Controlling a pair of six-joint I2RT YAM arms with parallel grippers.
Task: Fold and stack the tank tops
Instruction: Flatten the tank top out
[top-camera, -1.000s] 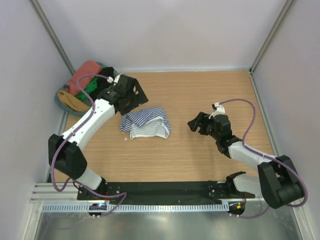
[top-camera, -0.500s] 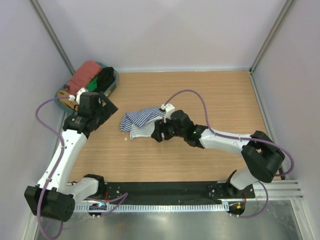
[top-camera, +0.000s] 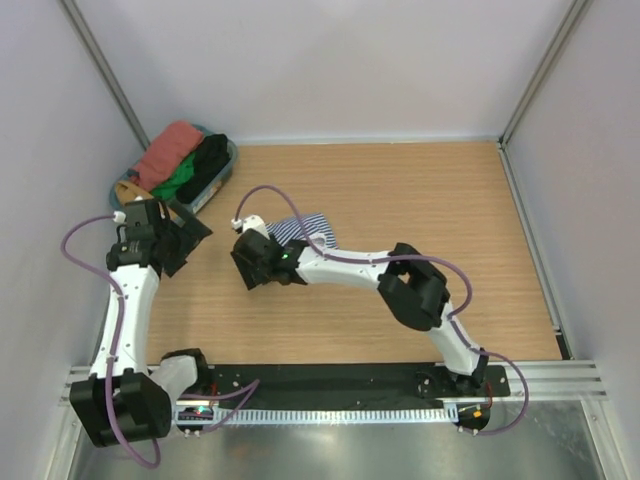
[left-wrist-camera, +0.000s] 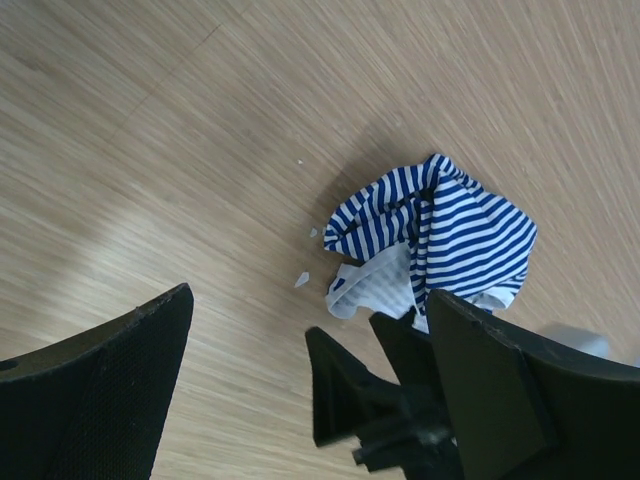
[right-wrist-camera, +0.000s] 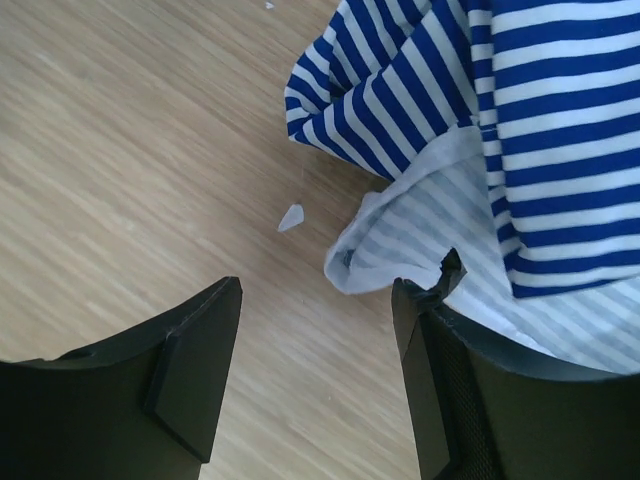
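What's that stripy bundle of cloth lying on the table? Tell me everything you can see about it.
The striped tank top is soft cloth with navy-and-white stripes, crumpled into a loose heap rather than folded. A flap is turned over, showing its paler inner side and a white hem. It lies on the wooden table. A few tiny pale scraps lie beside it. The right tool hangs at that pale edge, jaws apart, not gripping it.

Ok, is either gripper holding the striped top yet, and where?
Neither. The right gripper is open beside the pale edge of the striped top, nothing between its jaws; the left gripper is open, off to the side.
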